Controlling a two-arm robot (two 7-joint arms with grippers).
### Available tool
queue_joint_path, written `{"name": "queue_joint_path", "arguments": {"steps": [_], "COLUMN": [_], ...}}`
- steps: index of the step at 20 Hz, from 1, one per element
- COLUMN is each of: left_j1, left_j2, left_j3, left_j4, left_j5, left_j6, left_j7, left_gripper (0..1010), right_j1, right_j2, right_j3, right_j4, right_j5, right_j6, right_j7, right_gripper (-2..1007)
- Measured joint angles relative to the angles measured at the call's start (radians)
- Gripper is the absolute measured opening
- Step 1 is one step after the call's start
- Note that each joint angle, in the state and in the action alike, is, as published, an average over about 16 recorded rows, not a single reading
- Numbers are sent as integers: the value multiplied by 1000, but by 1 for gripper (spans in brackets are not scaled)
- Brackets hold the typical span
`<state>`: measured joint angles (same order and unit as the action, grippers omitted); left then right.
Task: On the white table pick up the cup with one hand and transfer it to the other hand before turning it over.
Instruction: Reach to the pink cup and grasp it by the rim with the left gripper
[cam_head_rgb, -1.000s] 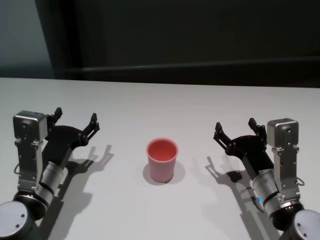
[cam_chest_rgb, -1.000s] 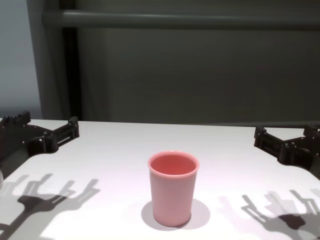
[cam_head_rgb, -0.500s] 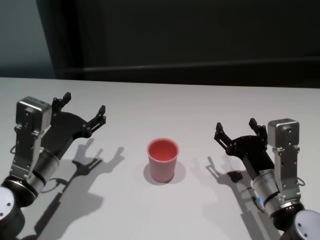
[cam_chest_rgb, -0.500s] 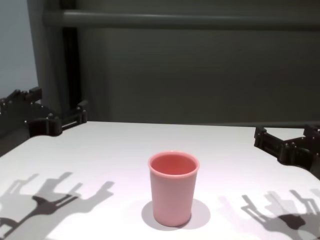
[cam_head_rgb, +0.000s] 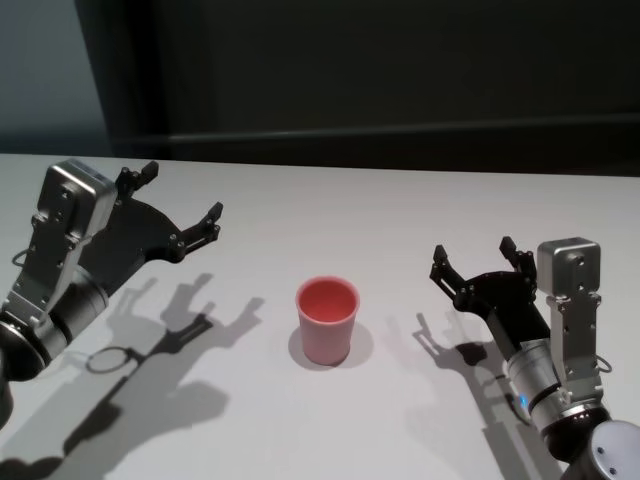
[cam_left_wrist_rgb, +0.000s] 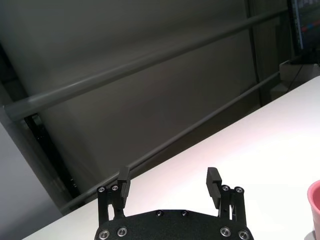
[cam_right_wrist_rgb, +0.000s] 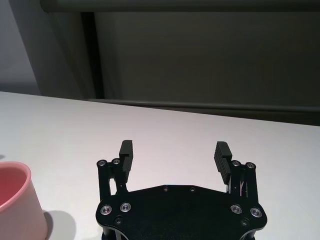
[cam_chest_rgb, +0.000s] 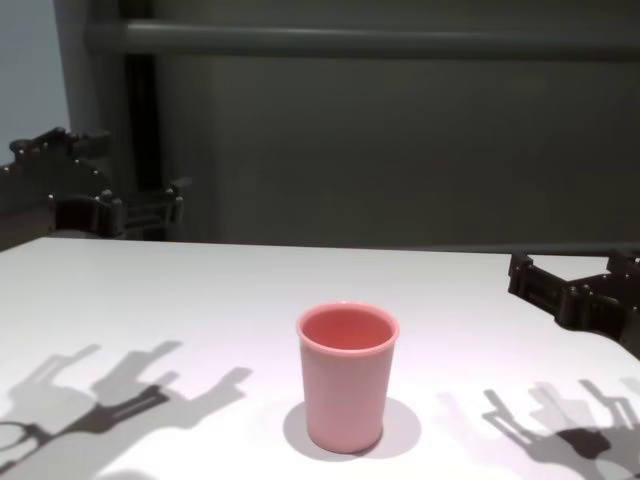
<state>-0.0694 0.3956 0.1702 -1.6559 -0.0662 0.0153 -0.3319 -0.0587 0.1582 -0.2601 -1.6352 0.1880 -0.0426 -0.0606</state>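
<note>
The cup (cam_head_rgb: 326, 320) stands upright, mouth up, mid-way across the white table (cam_head_rgb: 330, 210), untouched; your left gripper (cam_head_rgb: 181, 205) hovers well apart with fingers spread; raise it higher above the table; the right gripper (cam_head_rgb: 470, 260) waits, spread too.

Cup (cam_head_rgb: 326, 321) – plain pale pink, no pattern, sitting on a matte white table (cam_head_rgb: 330, 215). Both grippers black – left gripper (cam_head_rgb: 180, 200), right gripper (cam_head_rgb: 475, 260) – on silver-grey arms.
</note>
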Motion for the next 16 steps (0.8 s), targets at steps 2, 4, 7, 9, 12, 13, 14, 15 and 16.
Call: {"name": "queue_joint_path", "arguments": {"steps": [2, 4, 7, 9, 12, 13, 14, 15, 16], "left_j1": [-17, -38, -75, -105, -152, -169, -186, -203, -221], "left_j2": [25, 51, 91, 117, 154, 166, 177, 188, 197], "left_j3": [9, 19, 39, 56, 85, 95, 106, 118, 130], "left_j4": [-11, -21, -34, -40, -46, -48, -48, -48, -47], "left_j5": [3, 6, 10, 13, 19, 22, 24, 27, 30], "left_j6": [14, 26, 42, 49, 57, 58, 59, 59, 58], "left_j7": [-28, -57, -105, -140, -193, -212, -230, -250, -269], "left_gripper": [1001, 1001, 1001, 1001, 1001, 1001, 1001, 1001, 1001], "right_j1": [0, 0, 0, 0, 0, 0, 0, 0, 0], "right_j2": [0, 0, 0, 0, 0, 0, 0, 0, 0], "right_j3": [0, 0, 0, 0, 0, 0, 0, 0, 0], "right_j4": [0, 0, 0, 0, 0, 0, 0, 0, 0], "right_j5": [0, 0, 0, 0, 0, 0, 0, 0, 0], "right_j6": [0, 0, 0, 0, 0, 0, 0, 0, 0], "right_j7": [0, 0, 0, 0, 0, 0, 0, 0, 0], "right_gripper": [1002, 1002, 1002, 1002, 1002, 1002, 1002, 1002, 1002]}}
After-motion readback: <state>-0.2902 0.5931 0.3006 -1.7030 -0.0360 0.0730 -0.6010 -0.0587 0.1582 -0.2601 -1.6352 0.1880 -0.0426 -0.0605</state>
